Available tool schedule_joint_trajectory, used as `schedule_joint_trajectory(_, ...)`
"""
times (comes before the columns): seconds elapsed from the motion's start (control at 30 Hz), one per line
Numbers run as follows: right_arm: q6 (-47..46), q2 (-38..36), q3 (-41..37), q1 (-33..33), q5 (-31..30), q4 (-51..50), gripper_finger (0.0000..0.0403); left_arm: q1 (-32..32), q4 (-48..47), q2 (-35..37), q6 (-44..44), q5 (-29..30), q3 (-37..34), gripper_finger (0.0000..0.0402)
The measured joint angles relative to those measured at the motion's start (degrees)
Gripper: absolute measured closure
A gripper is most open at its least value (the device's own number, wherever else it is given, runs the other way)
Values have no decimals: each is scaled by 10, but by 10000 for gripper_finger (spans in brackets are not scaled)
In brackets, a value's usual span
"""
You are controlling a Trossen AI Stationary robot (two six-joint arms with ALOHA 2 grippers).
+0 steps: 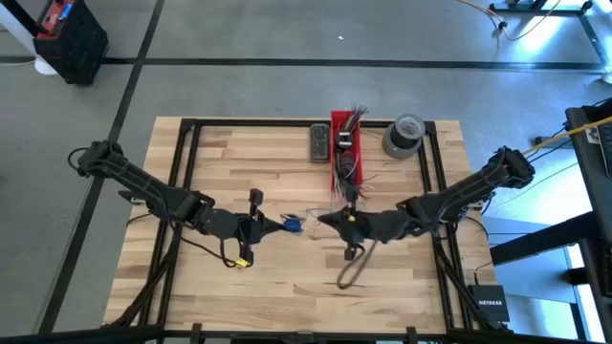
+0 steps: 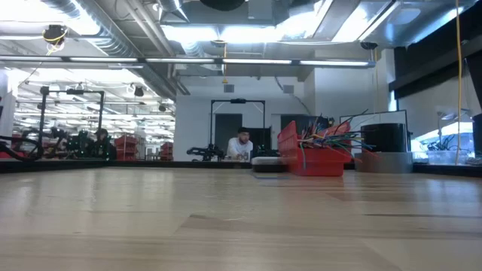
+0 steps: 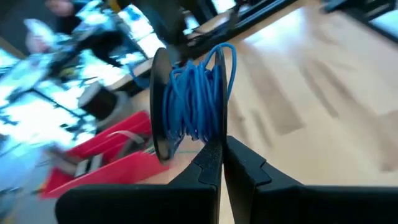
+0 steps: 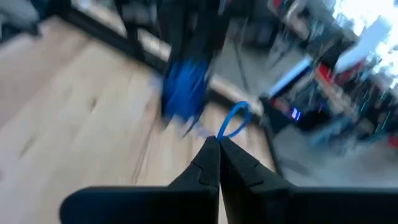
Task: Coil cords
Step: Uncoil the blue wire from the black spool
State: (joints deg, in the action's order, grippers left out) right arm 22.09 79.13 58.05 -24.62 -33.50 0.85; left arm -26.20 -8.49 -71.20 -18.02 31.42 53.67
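A blue cord (image 3: 194, 102) is wound in a coil between two black discs, like a small spool. It hangs above the table's middle (image 1: 292, 225) between my two grippers. My left gripper (image 3: 217, 148) is shut on the spool from the table's left side (image 1: 271, 226). My right gripper (image 4: 219, 142) comes from the right (image 1: 321, 220) and is shut on a loop of the blue cord. A dark cord (image 1: 352, 268) hangs in a long loop from my right arm. The low view shows neither gripper. My left gripper pinches the lower rim of one black disc (image 3: 214, 138) between its two fingers, pointing nearly level from the table's left. The spool stands above the fingertips, clear of the table. My right gripper pinches a small loop of the blue cord (image 4: 234, 122) at its fingertips, coming nearly level from the table's right. The loop sticks out beyond the tips toward the coil (image 4: 183, 93).
At the table's far side stand a red bin (image 1: 344, 143) of multicoloured wire ends, a dark block (image 1: 318, 143) and a grey tape roll (image 1: 404, 135). A dark cord with a yellow end (image 1: 243, 260) hangs by my left arm. A person sits in the room beyond (image 2: 241, 144).
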Motion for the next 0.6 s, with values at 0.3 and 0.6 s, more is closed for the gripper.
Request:
schedule_joint_trajectory(0.3,126,0,57,8,40,74,401,31,-4,-11,10,-80,0,396)
schedule_joint_trajectory(0.6,52,16,59,116,101,-10,400,22,103,-29,-83,-207,0,396)
